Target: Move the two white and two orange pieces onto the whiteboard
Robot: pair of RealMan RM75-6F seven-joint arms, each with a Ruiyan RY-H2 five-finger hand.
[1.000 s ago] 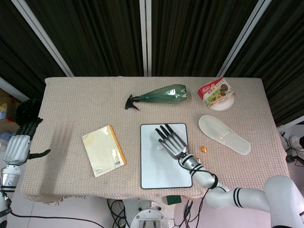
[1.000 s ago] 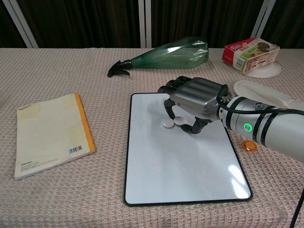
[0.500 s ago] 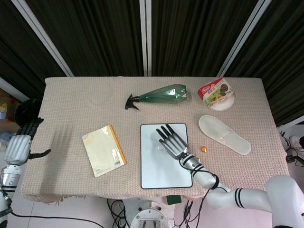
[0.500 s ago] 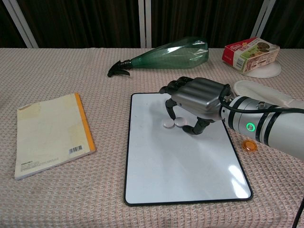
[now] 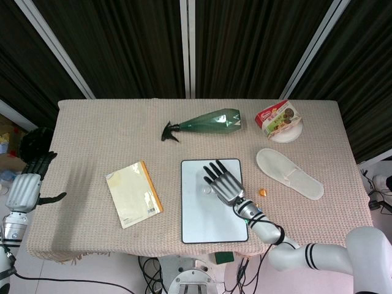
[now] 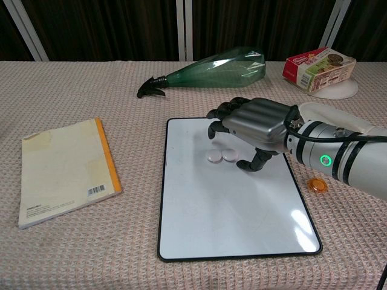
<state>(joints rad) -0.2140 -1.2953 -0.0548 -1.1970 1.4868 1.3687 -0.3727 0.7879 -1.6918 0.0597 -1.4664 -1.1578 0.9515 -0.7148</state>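
Observation:
The whiteboard (image 6: 230, 205) (image 5: 208, 214) lies flat at the table's front centre. Two white pieces (image 6: 213, 156) (image 6: 228, 155) sit side by side on its upper part. One orange piece (image 6: 316, 185) (image 5: 263, 192) lies on the cloth just right of the board; another orange piece shows beside it. My right hand (image 6: 253, 121) (image 5: 223, 182) hovers just above and right of the white pieces with its fingers apart, holding nothing. My left hand (image 5: 27, 184) hangs beyond the table's left edge, fingers extended and empty.
A green spray bottle (image 6: 211, 71) lies behind the board. A yellow notebook (image 6: 63, 169) is to the left. A white slipper (image 5: 288, 173) and a snack box (image 6: 319, 65) on a white plate (image 6: 340, 90) are at the right.
My right hand has lifted off the two white pieces and drawn slightly to the right. Both pieces stay on the board. The left hand has not moved.

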